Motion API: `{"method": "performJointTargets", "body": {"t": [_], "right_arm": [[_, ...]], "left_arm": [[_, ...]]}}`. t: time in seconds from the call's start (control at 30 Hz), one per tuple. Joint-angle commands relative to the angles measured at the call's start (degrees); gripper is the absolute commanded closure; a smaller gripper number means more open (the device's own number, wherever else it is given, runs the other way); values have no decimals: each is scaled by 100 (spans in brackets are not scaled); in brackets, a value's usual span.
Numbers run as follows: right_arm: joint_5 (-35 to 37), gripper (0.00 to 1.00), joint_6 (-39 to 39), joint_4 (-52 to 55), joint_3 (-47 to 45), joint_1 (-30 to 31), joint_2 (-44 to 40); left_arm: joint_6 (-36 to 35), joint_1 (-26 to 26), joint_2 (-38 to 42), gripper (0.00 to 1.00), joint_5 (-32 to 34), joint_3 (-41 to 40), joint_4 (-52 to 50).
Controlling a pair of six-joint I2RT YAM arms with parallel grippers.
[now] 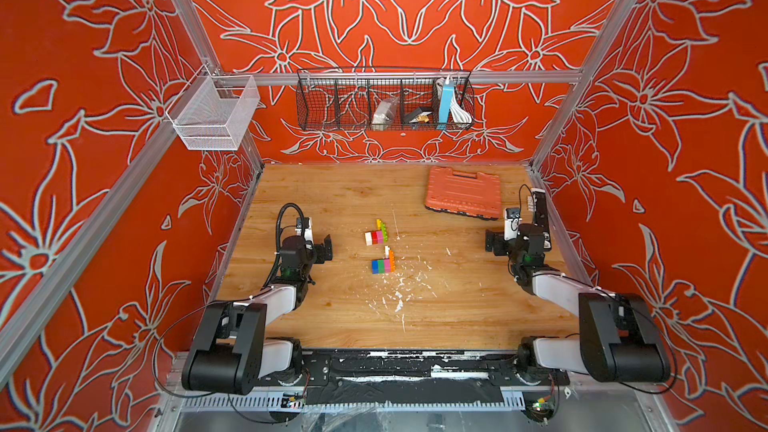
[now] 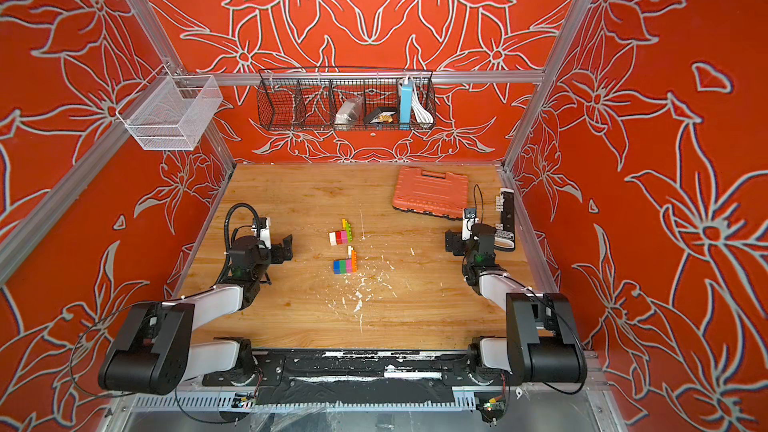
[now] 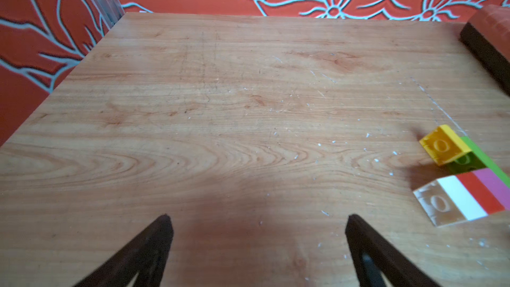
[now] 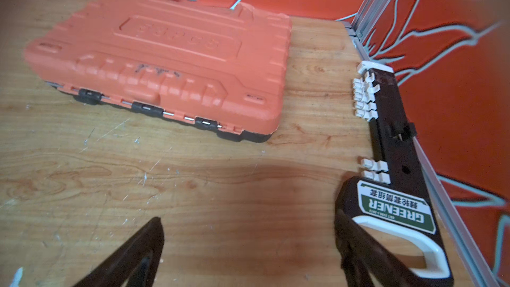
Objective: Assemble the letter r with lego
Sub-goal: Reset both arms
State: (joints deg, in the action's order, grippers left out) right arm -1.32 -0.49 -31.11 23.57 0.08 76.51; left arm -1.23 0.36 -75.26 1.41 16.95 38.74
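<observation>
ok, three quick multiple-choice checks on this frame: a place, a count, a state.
1. The orange case lies: A) far right of the table B) near left corner C) between the bricks.
2. Separate clusters of bricks on the table: A) one B) two C) four.
3. The left end effector and right end effector are: A) both open, empty B) both shut C) left shut on a brick.
Key: 1 A, it sits at the far edge on the right arm's side. 2 B, the far lego group and near lego group lie apart. 3 A, both wrist views show them spread with nothing between.
</observation>
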Motion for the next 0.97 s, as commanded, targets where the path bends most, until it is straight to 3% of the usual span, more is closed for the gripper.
{"method": "performJointTargets", "body": {"t": [0.0, 0.17, 0.3, 0.37, 0.93], "right_arm": [[-412, 1, 66, -775, -208, -187, 204], [-584, 1, -26, -973, -360, -192, 178], [-614, 2, 1, -1981, -711, -194, 502], [-633, 2, -71, -1386, -534, -186, 354], [-386, 2, -101, -1400, -490, -67, 413]], "left_arm": [[29, 63, -234, 1, -216, -110, 687], [31, 61, -454, 1, -203, -84, 765], [171, 69, -560, 1, 141, 136, 506], [176, 70, -559, 1, 149, 137, 500], [176, 105, -555, 1, 98, 143, 488]]}}
